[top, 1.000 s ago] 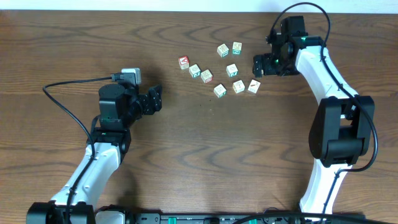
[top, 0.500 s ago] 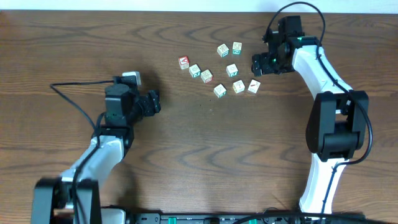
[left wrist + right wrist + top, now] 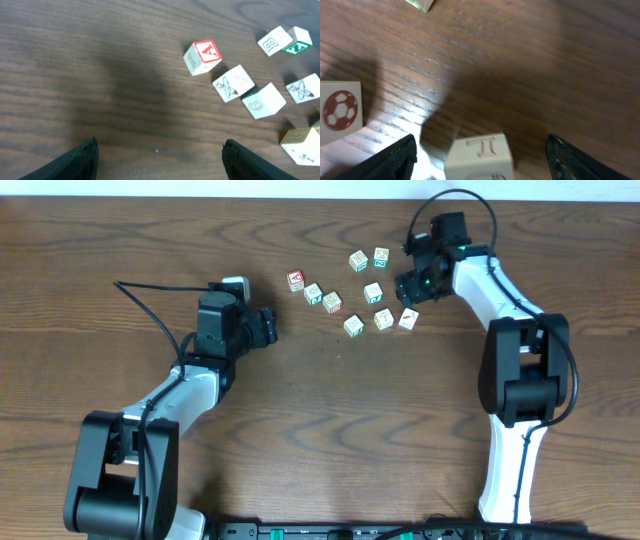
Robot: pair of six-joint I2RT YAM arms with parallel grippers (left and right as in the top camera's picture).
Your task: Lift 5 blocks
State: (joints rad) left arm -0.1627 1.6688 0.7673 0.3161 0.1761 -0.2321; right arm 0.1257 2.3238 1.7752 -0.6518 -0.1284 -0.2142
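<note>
The dark brown wood-grain bench (image 3: 100, 60) looks smooth with a soft sheen; the small pale wooden printed cubes (image 3: 263, 100) look matt.

Pale blocks (image 3: 332, 302) (red "A" block (image 3: 202, 57) among them) on brown-grained table (image 3: 400, 430)

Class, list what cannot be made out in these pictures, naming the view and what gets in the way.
Overhead: prints on the blocks are too small to read.
Right wrist: the lettered block is cut off by the bottom edge, a green-edged block by the top edge.
Left wrist: the yellow block runs off the right edge.
</note>
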